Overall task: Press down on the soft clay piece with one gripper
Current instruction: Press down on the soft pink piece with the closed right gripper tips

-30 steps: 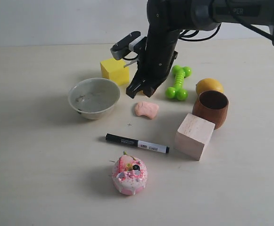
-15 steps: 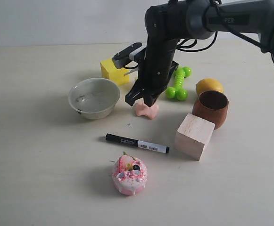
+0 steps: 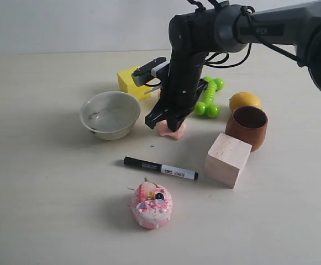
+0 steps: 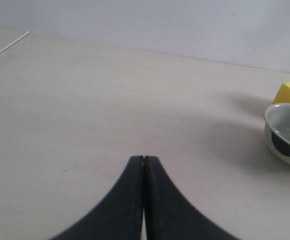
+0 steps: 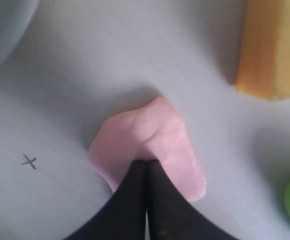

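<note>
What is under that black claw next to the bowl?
The soft clay piece lies under the right gripper, whose shut tips seem to touch its top. The clay right beneath the tips is covered, so any dent is hidden.

Salmon-pink matte clay lump (image 3: 174,131), black right gripper (image 5: 145,165); pink-and-white sprinkled cake toy (image 3: 151,205) at 6 o'clock, reddish-brown wooden cup (image 3: 247,128) at 3.

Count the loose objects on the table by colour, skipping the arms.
Pink 2: soft clay piece, cake toy
Yellow 2: block, round fruit
Orange 1: wedge, seen only in the right wrist view
Green 1: dumbbell toy
Wood 2: cup, cube
Grey-white 1: bowl
Black 1: marker
Total: 10
</note>
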Tool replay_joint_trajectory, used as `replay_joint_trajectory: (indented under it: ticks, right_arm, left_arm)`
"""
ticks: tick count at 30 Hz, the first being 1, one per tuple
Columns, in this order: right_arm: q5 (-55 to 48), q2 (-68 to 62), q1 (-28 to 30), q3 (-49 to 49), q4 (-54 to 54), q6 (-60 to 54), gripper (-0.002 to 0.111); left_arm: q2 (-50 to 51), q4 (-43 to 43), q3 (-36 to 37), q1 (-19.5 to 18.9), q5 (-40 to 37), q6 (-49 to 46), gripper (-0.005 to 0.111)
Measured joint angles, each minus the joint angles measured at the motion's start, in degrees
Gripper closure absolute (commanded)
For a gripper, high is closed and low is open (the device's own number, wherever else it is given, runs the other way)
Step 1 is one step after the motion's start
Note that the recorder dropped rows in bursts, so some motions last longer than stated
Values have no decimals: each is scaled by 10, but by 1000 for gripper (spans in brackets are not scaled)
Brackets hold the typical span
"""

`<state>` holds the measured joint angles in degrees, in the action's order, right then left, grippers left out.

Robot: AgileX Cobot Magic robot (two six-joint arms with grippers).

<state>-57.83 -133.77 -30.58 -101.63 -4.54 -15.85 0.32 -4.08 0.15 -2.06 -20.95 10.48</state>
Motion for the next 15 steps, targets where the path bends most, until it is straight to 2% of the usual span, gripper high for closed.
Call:
replay_joint_trajectory:
  ticks: [15]
  right_arm:
    - [-15, -31, 0, -15, -2, 1, 108]
  left_arm:
    - [0, 0, 0, 0, 0, 0, 107]
